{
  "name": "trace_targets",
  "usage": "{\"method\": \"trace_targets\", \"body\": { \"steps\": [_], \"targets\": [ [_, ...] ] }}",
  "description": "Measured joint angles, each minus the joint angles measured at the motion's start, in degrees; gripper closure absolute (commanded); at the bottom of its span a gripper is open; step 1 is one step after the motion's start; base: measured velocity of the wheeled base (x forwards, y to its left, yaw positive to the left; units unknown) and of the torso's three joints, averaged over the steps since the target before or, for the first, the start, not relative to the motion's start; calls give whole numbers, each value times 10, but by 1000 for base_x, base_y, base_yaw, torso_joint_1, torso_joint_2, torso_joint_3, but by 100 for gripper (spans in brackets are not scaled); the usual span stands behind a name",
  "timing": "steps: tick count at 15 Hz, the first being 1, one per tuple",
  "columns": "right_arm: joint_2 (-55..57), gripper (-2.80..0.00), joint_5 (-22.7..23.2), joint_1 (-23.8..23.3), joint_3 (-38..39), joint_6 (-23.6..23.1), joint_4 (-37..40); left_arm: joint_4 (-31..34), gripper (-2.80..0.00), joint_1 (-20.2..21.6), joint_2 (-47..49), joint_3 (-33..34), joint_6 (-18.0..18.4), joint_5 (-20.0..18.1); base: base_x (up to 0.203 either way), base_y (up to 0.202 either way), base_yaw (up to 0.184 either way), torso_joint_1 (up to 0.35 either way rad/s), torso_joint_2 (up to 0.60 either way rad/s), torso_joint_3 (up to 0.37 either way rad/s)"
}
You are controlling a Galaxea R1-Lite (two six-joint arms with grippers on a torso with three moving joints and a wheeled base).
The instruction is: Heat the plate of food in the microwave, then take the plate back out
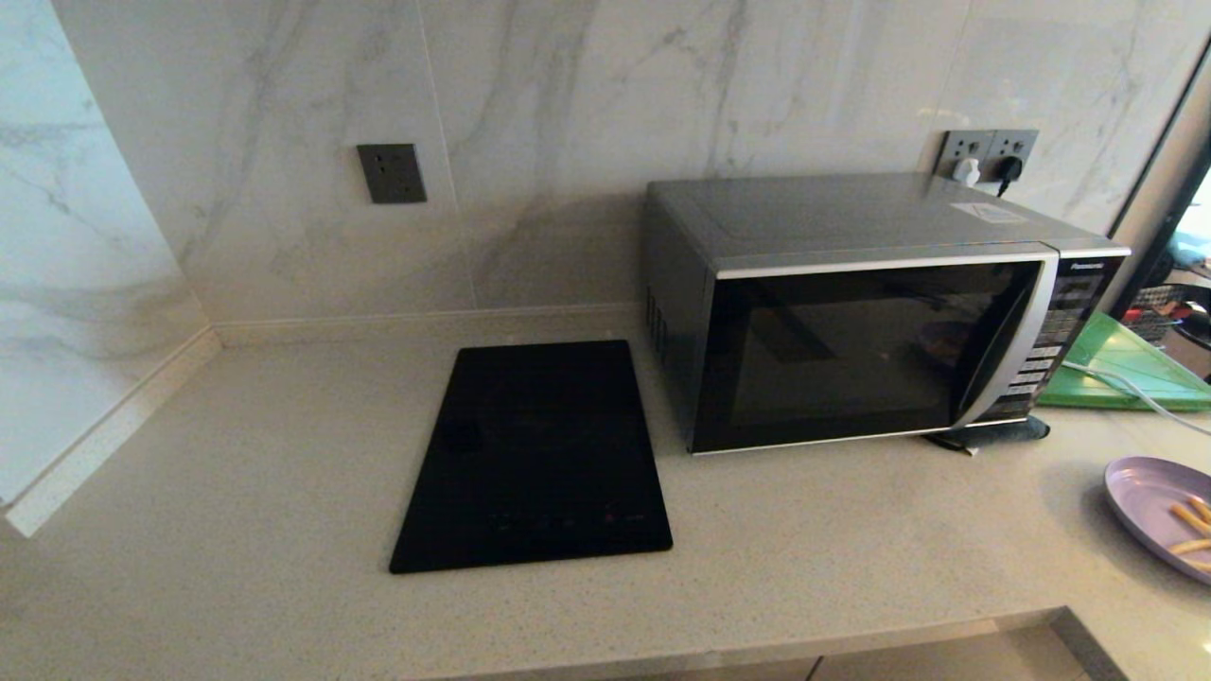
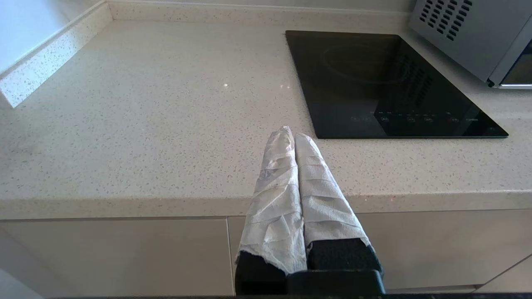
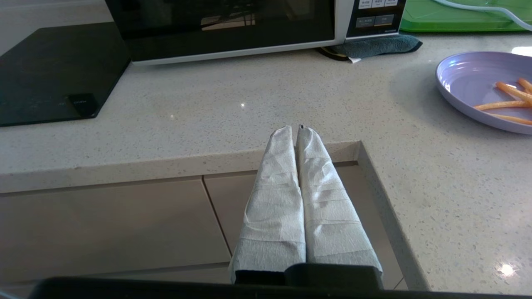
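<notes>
The plate of food looks to have been heated and taken back out, and the task to be at its end: the microwave door is shut and nothing is held. Both grippers point nearly level just in front of the worktop, out of the head view. The left gripper has its jaws pressed together on nothing, its tips level with the worktop edge, near the front corner of the black cooktop. The right gripper also has its jaws closed and empty, poised at the notch where the worktop edge steps back, with the plate off to its right and the microwave's front straight ahead. The plate lies flat on the worktop in front of and to the right of the microwave, well apart from it, partly cut off by the head view's right edge. Being round, it has no long axis of its own; the fry-like sticks on it lie mostly crosswise, roughly parallel to the microwave's front. The microwave faces the robot, its long axis running left to right, its handle strip and button panel on the right.
</notes>
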Motion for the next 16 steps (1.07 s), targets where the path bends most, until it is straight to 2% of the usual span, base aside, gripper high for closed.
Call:
{"method": "trace_targets", "body": {
  "steps": [16],
  "targets": [
    [0, 0, -16, 0, 0, 17, -1, 0, 0, 0, 0, 0, 0, 0, 0, 0, 0, 0, 0, 0]
  ]
}}
